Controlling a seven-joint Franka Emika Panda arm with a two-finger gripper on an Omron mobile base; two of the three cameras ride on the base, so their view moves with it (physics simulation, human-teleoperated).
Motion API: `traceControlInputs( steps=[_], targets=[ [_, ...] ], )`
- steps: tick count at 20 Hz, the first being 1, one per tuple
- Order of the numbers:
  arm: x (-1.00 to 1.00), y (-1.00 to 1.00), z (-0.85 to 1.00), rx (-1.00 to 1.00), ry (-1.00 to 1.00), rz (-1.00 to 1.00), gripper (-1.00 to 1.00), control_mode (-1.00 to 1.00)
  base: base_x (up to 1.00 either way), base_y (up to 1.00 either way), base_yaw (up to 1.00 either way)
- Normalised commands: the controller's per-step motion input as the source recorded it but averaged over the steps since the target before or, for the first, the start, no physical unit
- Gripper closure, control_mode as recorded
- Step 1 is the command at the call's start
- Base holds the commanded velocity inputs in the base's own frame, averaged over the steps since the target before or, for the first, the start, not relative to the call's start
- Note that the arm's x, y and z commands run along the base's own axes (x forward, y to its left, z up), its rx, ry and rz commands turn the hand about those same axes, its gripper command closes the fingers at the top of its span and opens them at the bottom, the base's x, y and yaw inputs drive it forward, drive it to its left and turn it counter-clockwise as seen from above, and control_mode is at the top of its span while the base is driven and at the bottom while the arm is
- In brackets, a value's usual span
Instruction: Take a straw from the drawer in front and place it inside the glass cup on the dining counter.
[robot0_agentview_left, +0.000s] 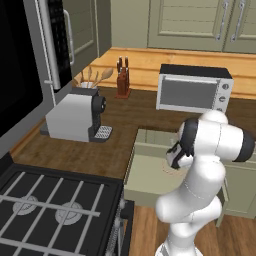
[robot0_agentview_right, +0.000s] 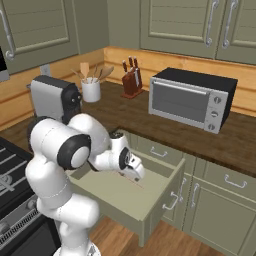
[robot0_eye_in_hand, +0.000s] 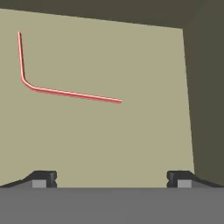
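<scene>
The drawer (robot0_agentview_left: 145, 182) (robot0_agentview_right: 112, 195) stands pulled out below the worktop, its pale floor (robot0_eye_in_hand: 109, 135) bare except for the straw. The straw (robot0_eye_in_hand: 74, 94) is thin and reddish-pink with a bent end, and it lies flat on that floor up and to the left of my fingertips. My gripper (robot0_eye_in_hand: 111, 177) hangs over the drawer, pointing down into it. It is open, with nothing between its fingers and no contact with the straw. My hand (robot0_agentview_right: 132, 167) sits above the drawer's middle. The glass cup and the dining counter are out of view.
On the dark wood worktop stand a toaster oven (robot0_agentview_left: 194, 89) (robot0_agentview_right: 190, 97), a coffee machine (robot0_agentview_left: 75, 116) (robot0_agentview_right: 52, 97), a knife block (robot0_agentview_left: 122, 77) and a utensil pot (robot0_agentview_right: 91, 89). A stove (robot0_agentview_left: 50, 205) is at the left. The drawer's right wall (robot0_eye_in_hand: 205, 100) rises close by.
</scene>
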Motion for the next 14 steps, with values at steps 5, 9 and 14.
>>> traceControlInputs(
  steps=[5,9,14],
  targets=[
    [0.61,0.31,-0.04,0.03,0.0,0.22,-1.0,-1.0,0.0,0.0,0.0],
    [0.75,0.08,-0.34,0.0,0.0,0.21,-1.0,-1.0,0.0,0.0,0.0],
    [0.32,0.14,-0.58,0.0,0.0,0.17,-1.0,-1.0,0.0,0.0,0.0]
  ],
)
